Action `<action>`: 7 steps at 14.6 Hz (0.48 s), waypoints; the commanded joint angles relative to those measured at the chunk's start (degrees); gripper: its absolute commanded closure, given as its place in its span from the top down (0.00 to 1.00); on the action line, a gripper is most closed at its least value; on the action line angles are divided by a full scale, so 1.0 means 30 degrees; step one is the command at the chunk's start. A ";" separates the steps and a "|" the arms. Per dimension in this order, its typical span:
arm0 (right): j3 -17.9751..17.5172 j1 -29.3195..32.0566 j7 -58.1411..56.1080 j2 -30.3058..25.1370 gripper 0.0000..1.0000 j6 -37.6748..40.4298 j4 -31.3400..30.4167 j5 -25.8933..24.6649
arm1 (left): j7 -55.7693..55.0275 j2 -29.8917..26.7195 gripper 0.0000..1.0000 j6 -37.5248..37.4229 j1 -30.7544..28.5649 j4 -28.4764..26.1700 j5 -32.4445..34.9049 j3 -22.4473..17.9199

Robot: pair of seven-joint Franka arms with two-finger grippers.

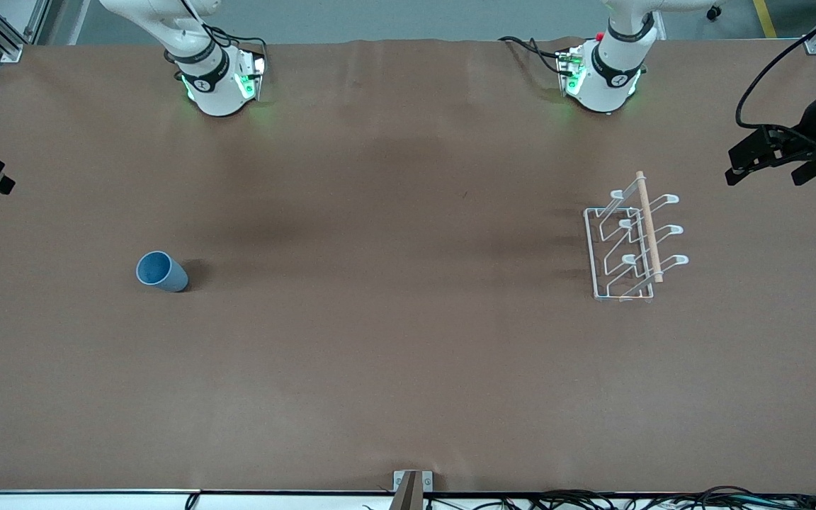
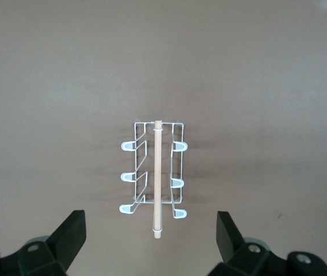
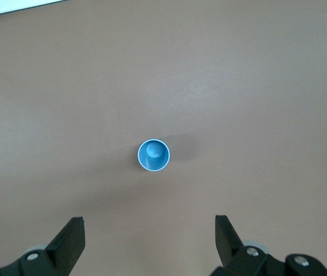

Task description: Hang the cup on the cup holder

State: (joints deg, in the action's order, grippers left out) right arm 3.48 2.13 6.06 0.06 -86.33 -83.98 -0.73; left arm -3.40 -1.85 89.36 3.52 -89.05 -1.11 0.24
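A robotics lab – brown-covered table [image 1: 408,368] (aluminium framing beside it); cables [image 1: 663,499] along its edge.

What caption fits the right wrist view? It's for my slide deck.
Open right claw held high above the upright blue cup on the brown table.

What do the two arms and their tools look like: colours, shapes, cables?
Both arms are white with rounded links, black bands at the joints, green lights at the bases and black cables. The left tool and the right tool each have two black, wedge-shaped fingers with silver screws near their roots.
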 commanded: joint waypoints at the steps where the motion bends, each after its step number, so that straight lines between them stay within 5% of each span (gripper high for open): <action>1: -0.0105 0.0140 -0.0204 -0.0255 1.00 -0.0168 -0.0366 0.0303 | 0.0080 -0.0202 1.00 -0.0108 -0.0059 -0.0083 -0.0041 0.0006; 7: -0.0105 0.0140 -0.0233 -0.0255 1.00 -0.0081 -0.0366 0.0303 | 0.0109 -0.0202 1.00 -0.0108 -0.0059 -0.0024 -0.0041 0.0006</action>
State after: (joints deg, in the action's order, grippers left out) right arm 3.48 2.13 6.04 0.06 -86.35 -83.98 -0.73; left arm -3.40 -1.86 89.36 3.52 -89.05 -1.11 0.24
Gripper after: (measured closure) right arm 0.000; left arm 0.000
